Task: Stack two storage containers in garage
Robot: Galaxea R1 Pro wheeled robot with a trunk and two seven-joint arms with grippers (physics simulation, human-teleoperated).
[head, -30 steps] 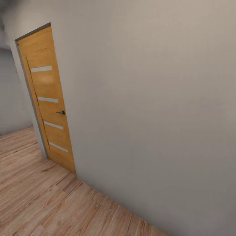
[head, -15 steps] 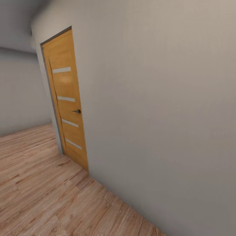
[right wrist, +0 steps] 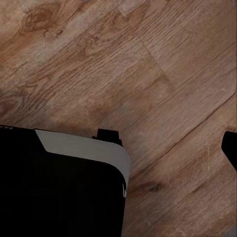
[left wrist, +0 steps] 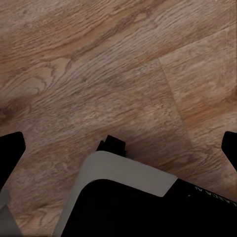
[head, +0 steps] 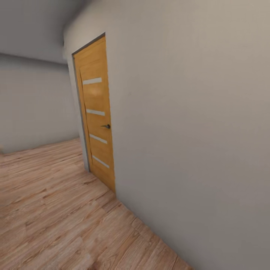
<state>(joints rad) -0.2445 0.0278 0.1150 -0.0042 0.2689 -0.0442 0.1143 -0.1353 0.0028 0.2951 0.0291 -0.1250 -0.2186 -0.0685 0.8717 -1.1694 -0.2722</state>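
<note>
Light wood-plank flooring [head: 56,210] runs under me beside a plain cream wall [head: 187,112] with a shut orange-brown wooden door [head: 96,112], open floor stretching away to my left, while my left claw [left wrist: 121,148] hangs spread wide and empty over the planks, my right claw's opening unclear.

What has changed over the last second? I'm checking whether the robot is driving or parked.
The head camera has swung left: the wooden door has slid rightward in the head view, and more of the far wall and plank floor shows beside it. That is the view turning, not the door moving. The door stays shut, handle unchanged. Nothing was gripped or released.
</note>
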